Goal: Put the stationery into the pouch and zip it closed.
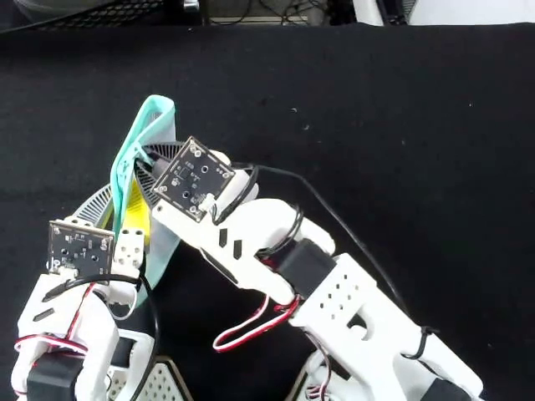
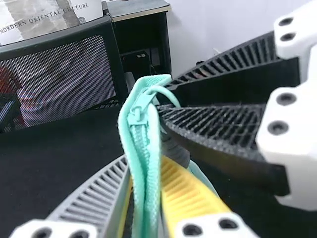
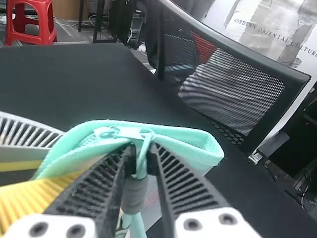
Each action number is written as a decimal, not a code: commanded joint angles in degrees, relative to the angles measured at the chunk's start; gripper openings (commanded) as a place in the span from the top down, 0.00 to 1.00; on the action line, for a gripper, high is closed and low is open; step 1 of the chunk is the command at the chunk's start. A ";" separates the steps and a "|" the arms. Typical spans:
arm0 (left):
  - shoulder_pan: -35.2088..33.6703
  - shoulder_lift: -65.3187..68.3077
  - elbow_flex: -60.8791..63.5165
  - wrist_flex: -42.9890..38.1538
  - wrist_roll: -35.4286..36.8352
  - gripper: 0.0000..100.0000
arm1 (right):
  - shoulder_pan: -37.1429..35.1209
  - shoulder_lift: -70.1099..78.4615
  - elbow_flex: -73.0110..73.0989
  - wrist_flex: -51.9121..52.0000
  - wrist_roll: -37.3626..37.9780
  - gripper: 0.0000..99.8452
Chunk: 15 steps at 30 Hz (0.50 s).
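Observation:
The mint-green pouch [image 1: 147, 125] stands on edge on the black table, its zipper side up. My left gripper [image 1: 127, 207], with one grey and one yellow finger, is shut on the pouch's lower part [image 2: 146, 171]. The zipper slider [image 2: 136, 117] sits close to the pouch's far end, and the teeth below it look joined. My right gripper [image 3: 142, 151], with black ribbed fingers [image 2: 213, 124], is shut on the mint cord of the zipper pull [image 3: 144, 144] at the pouch's upper end [image 1: 150, 159]. What is inside the pouch is hidden.
The table's black cloth [image 1: 401, 125] stretches open to the right and far side. A black cable [image 1: 334, 217] trails along the right arm. Behind the table stands a mesh chair [image 3: 233, 84], with a red stool [image 3: 27, 20] farther off.

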<state>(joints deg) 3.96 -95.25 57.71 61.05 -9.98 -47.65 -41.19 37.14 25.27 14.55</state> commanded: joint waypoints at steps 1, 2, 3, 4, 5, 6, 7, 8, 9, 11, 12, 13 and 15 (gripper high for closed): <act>0.13 -0.09 -0.04 0.26 -0.62 0.97 | 0.97 -0.31 -2.24 -3.25 0.00 0.99; 0.13 -0.09 -0.04 0.26 -0.62 0.97 | 1.67 -0.40 -1.54 -4.40 -0.09 0.99; 0.13 -0.09 -0.04 0.26 -0.62 0.97 | 2.37 -0.40 -0.84 -5.71 -0.26 0.99; 0.13 -0.09 -0.04 0.26 -0.62 0.97 | 3.16 -0.40 -0.31 -6.86 -0.44 0.99; 0.13 -0.09 -0.04 0.26 -0.62 0.97 | 4.04 -0.40 0.13 -7.65 -0.53 0.99; 0.13 -0.09 -0.04 0.26 -0.62 0.97 | 4.66 -0.40 0.40 -8.18 -0.53 0.99; 0.13 -0.09 -0.04 0.26 -0.62 0.97 | 4.92 -0.40 0.48 -8.26 -0.53 0.99; 0.13 -0.09 -0.04 0.26 -0.62 0.97 | 5.01 -0.40 0.48 -8.26 -0.62 0.99; 0.13 -0.09 -0.04 0.26 -0.62 0.97 | 5.01 -0.48 0.48 -8.26 -0.62 0.99; 0.13 -0.09 0.22 0.26 -0.62 0.97 | 4.92 -0.48 0.48 -8.18 -0.62 0.99; 0.13 -0.09 0.57 0.18 -0.62 0.97 | 4.92 -0.48 0.48 -8.18 -0.62 0.99; 0.13 -0.09 0.92 0.00 -0.62 0.97 | 4.92 -0.48 0.48 -8.18 -0.62 0.99; 0.22 -0.09 1.45 -0.18 -0.62 0.97 | 4.92 -0.48 0.48 -8.18 -0.70 0.99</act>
<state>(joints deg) 3.96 -95.25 58.33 60.53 -9.98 -44.31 -41.19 38.20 18.95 14.64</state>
